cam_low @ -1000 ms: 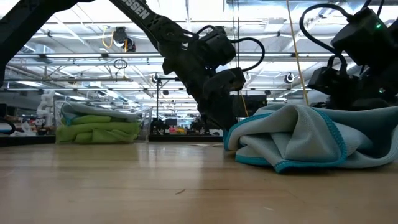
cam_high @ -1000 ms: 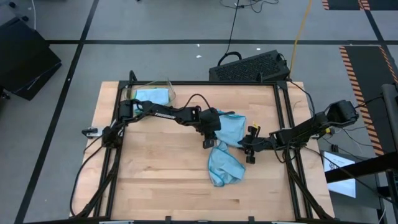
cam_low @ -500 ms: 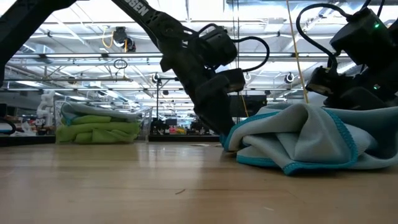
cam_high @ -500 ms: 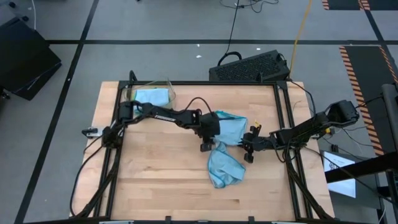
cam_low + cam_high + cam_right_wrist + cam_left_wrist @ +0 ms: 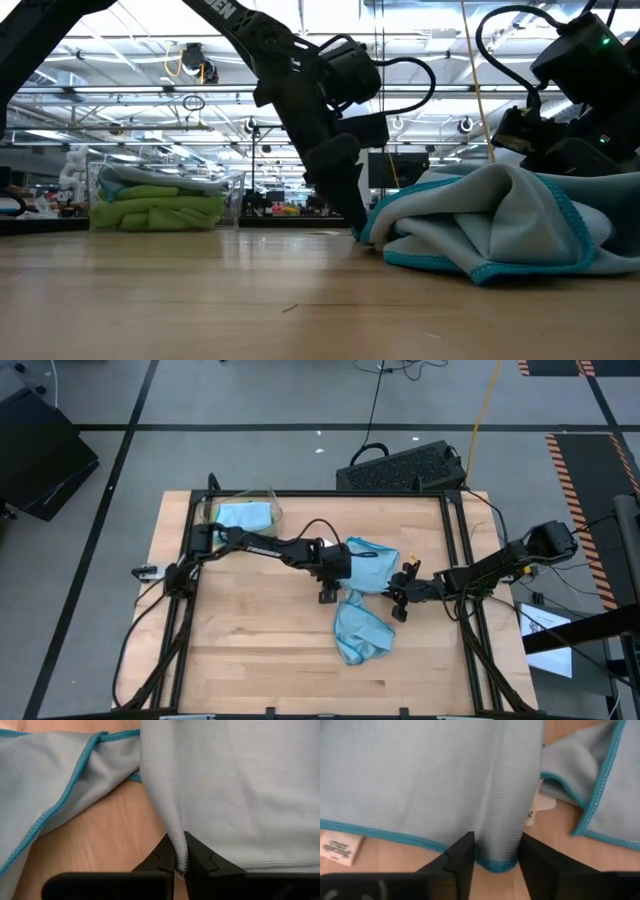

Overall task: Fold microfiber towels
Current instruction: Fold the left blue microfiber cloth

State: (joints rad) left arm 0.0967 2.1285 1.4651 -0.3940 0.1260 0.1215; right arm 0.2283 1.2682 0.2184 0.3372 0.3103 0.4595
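A crumpled light blue microfiber towel (image 5: pixel 360 600) lies mid-table. The right claw (image 5: pixel 398 603), at its 3 o'clock, pinches a fold tight. The left claw (image 5: pixel 327 592), at 9 o'clock, straddles an edge, jaws half-wide. That loose fold could slip free. Farther, at 11 o'clock, a clear bin (image 5: pixel 243 511) holds more towels.

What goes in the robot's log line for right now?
left gripper: around light blue towel fold | right gripper: shut on towel | bin: back left

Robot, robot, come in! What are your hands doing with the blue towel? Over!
Left gripper open around the blue towel edge. Right gripper shut, pinching a fold. Nothing in the way.
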